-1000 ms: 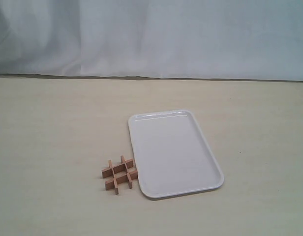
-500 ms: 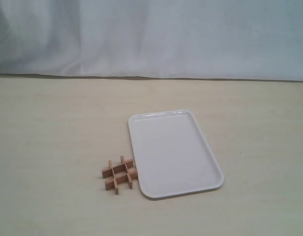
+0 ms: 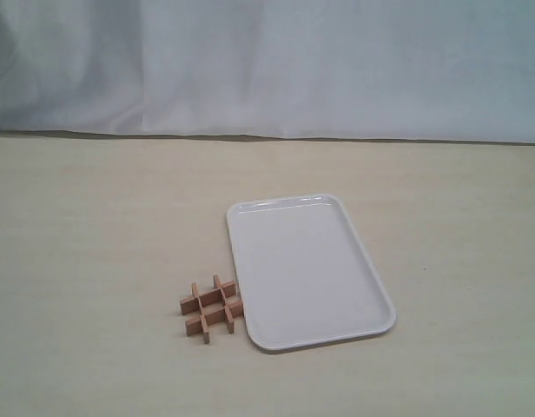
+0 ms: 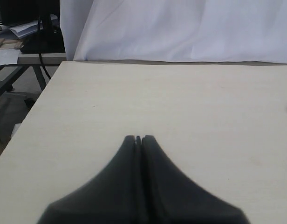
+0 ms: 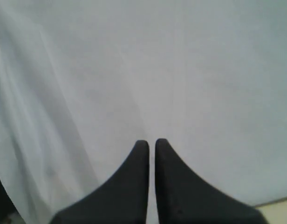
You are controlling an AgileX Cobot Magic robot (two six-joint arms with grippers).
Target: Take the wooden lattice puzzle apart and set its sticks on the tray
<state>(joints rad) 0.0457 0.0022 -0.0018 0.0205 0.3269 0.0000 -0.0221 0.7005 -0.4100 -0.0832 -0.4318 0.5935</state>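
Both pairs of jaws are seen closed with nothing held: the left gripper (image 4: pixel 138 138) has its tips pressed together above bare table, and the right gripper (image 5: pixel 151 143) shows only a hairline between its tips, with the white cloth backdrop (image 3: pixel 267 69) behind it. Neither arm is seen in the exterior view. The wooden lattice puzzle (image 3: pixel 212 308) is found whole on the table (image 3: pixel 94 261), its four sticks locked in a hash shape, just beside the near left corner of the tray (image 3: pixel 311 261); whether its stick ends touch the rim cannot be told. No stick lies on the tray. Across the last second nothing is seen to have changed: puzzle and tray are placed exactly as before, and no gripper has come into the exterior view. From this it is judged that the task has not been started, and that an approach towards the puzzle, with the jaws opened first, is what is called for next.
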